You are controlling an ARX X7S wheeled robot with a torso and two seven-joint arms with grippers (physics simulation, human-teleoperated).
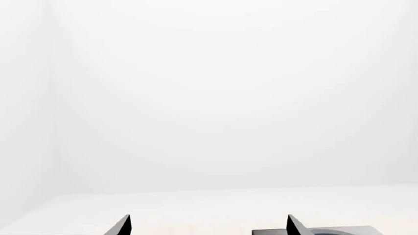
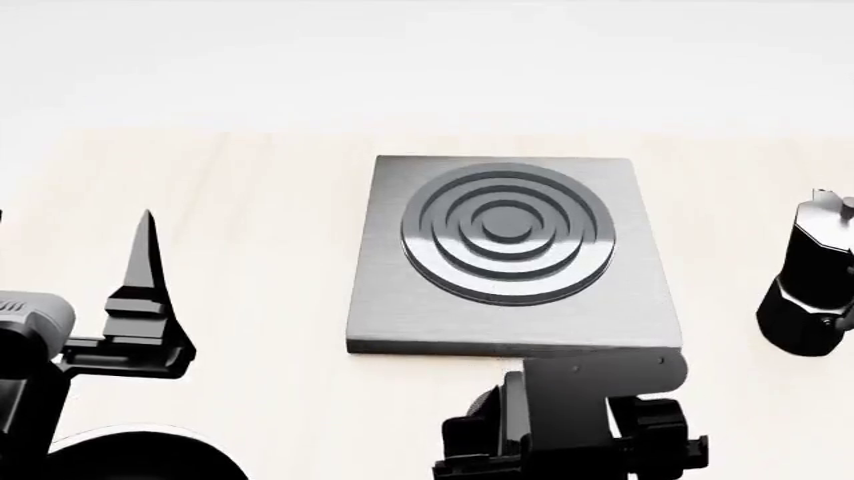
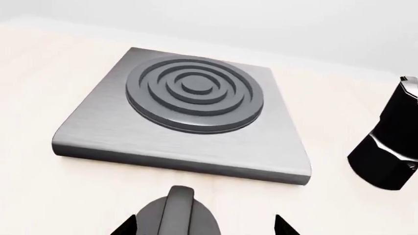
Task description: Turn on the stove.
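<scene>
The stove (image 2: 514, 330) is a flat grey metal slab with a dark ring burner (image 2: 507, 232), lying mid-table in the head view. It also shows in the right wrist view (image 3: 130, 132). Its round finned knob (image 3: 175, 213) sits in front of the slab's near edge, between my right gripper's (image 3: 203, 226) spread fingertips, with gaps on both sides. In the head view my right gripper (image 2: 587, 385) hangs over that near edge and hides part of the knob. My left gripper (image 2: 74, 225) is open and empty, left of the slab. A corner of the slab (image 1: 339, 231) shows past my left gripper (image 1: 209, 226).
A black moka pot (image 2: 811, 285) stands right of the stove, also in the right wrist view (image 3: 388, 142). A dark round shape (image 2: 147, 455) lies at the head view's lower left, partly behind my left arm. The table is pale wood (image 2: 267, 200) against a white wall.
</scene>
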